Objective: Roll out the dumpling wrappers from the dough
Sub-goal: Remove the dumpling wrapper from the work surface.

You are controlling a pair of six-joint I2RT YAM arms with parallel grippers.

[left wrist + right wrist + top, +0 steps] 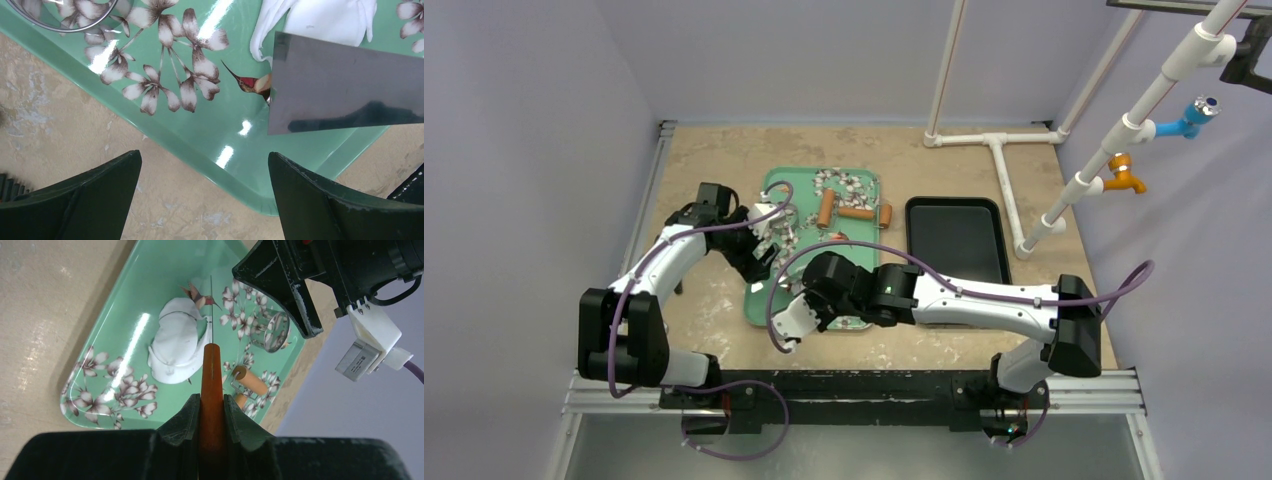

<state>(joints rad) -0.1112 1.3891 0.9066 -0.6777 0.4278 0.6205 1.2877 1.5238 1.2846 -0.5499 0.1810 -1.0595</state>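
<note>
The dough is a flattened white lump lying on the green floral tray. My right gripper is shut on the orange-brown handle of a scraper. Its metal blade stands edge-on along one side of the dough; I cannot tell whether they touch. My left gripper is open and holds nothing, hovering over the tray's corner and the bare table. In the top view the two grippers, left and right, are close together over the tray's near-left part. Dumpling wrappers are out of view.
A round metal ring cutter and wooden rollers lie further along the tray. A black tray sits to the right of the green one. A white pipe frame stands at the back right.
</note>
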